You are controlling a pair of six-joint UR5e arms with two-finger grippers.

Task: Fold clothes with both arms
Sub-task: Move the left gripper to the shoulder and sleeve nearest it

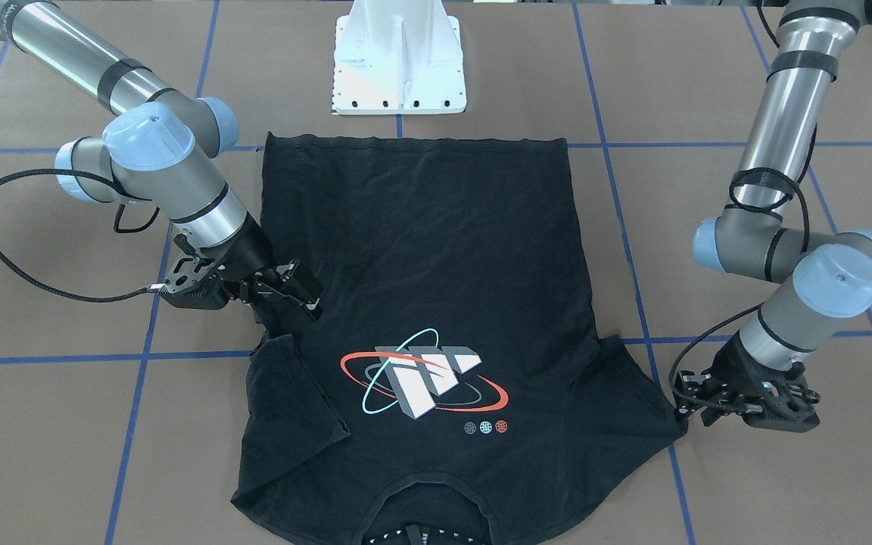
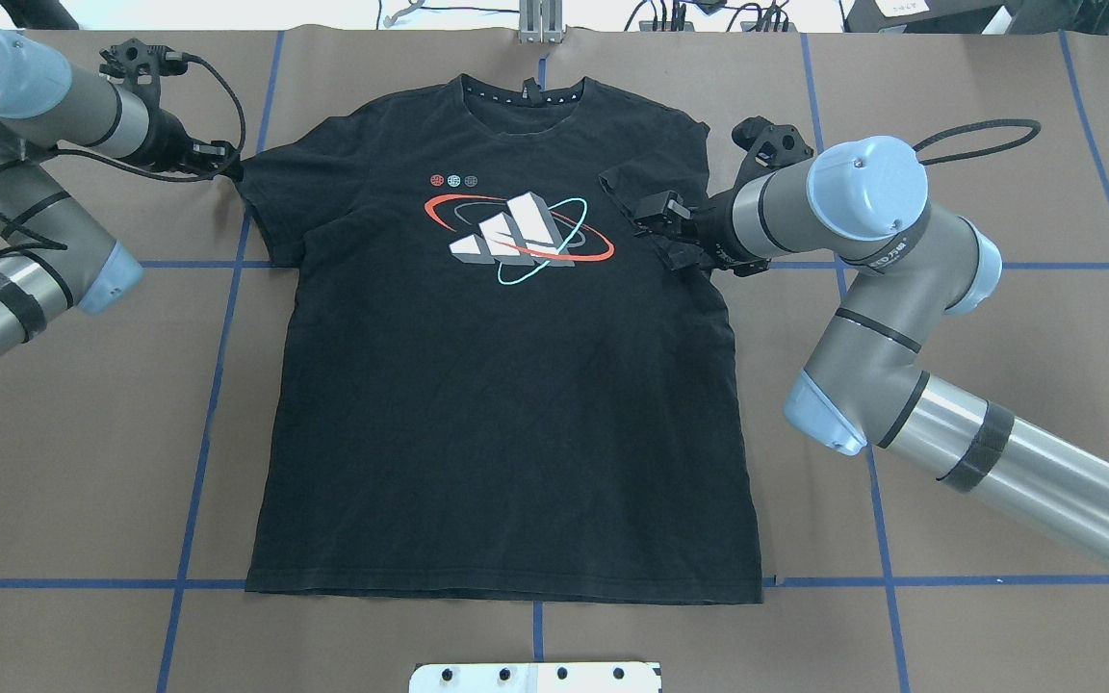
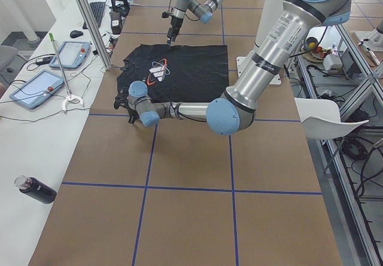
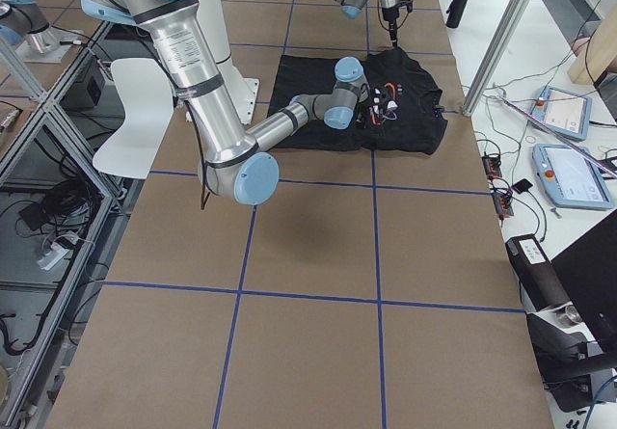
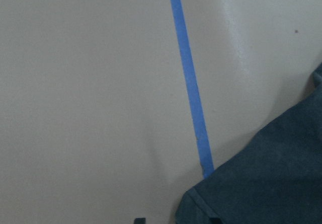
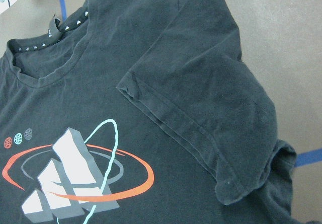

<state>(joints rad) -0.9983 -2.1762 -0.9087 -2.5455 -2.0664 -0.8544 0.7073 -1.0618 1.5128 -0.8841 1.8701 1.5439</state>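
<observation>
Overhead exterior view had the black T-shirt [image 2: 506,385] flat and print-up on the desk [image 2: 997,337], its right sleeve [image 2: 636,188] folded inward by the right gripper [image 2: 658,229]. The left gripper [image 2: 227,162] met the left sleeve [image 2: 261,192] tip; it should pinch hem only and carry it in level. Black fingers against black cloth hid whether either gripper was closed.

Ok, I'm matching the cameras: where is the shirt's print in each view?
Front-facing: print lower centre.
Overhead: print upper centre.
Left: print upper left, small.
Right: print top centre, tiny.
Left wrist: not in it.
Right wrist: print bottom left.
Shared landmark: blue tape lines.
</observation>
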